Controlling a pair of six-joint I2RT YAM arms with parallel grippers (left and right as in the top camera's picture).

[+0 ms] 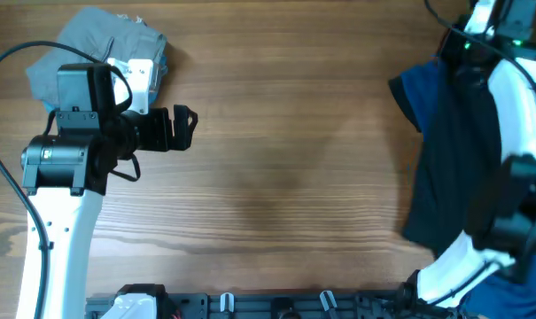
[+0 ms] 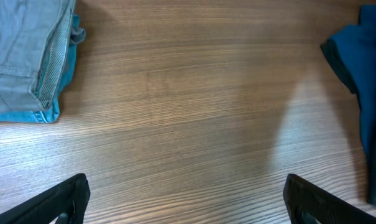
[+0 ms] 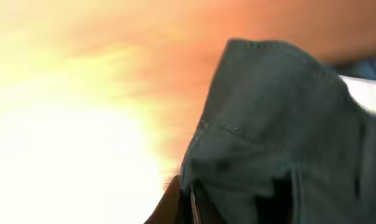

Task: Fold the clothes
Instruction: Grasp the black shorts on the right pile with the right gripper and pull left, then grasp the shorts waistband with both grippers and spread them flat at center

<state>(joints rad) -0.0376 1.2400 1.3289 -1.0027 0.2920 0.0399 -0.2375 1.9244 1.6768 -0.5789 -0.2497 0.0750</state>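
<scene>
Right gripper (image 3: 192,204) is pinching the thin black matte shorts (image 1: 449,159), holding them up for spreading; left gripper (image 1: 186,125) is hovering wide open, empty.

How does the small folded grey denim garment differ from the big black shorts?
The small folded grey-and-light-blue denim garment is pale and folded into a compact bundle; the large black thin-fabric shorts are dark, unfolded and stretched out long. The denim sits at the wooden table's far left corner; the shorts run along its right side, against a bright blue shirt. Both are clothing.
</scene>
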